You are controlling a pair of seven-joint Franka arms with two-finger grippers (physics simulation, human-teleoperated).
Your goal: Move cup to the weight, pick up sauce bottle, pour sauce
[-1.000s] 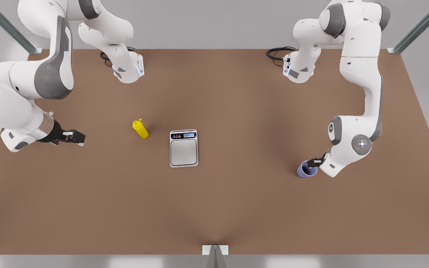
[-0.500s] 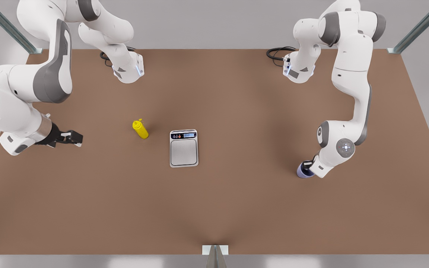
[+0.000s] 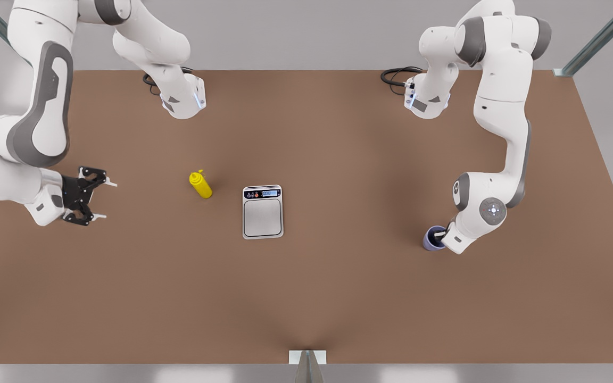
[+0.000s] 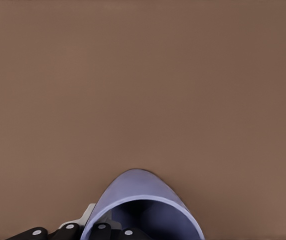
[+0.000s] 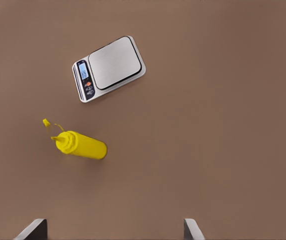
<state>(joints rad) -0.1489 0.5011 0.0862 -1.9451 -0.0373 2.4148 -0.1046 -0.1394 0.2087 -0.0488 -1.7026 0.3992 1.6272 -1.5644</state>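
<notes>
The lavender-blue cup (image 3: 432, 240) stands at the front view's right, well away from the scale. My left gripper (image 3: 441, 235) is at its rim and shut on the cup wall (image 4: 132, 192), with one black finger (image 4: 102, 231) just inside it. The silver scale (image 3: 263, 213) lies mid-table with its plate bare (image 5: 113, 65). To the front view's left of the scale is the yellow sauce bottle (image 3: 200, 185), its nozzle pointing away from the scale (image 5: 82, 145). My right gripper (image 3: 105, 200) hovers open further left, apart from the bottle, its fingertips (image 5: 32, 227) spread wide.
Both arm bases (image 3: 181, 101) (image 3: 428, 101) and their black cables stand at the table's back edge. A metal post (image 3: 307, 361) sits at the middle of the front edge. Bare brown tabletop (image 3: 349, 213) stretches between the scale and the cup.
My right gripper has turned, drawn back toward the front view's left and now shows its fingers spread. My left gripper has closed in on the cup, which shifted slightly.
</notes>
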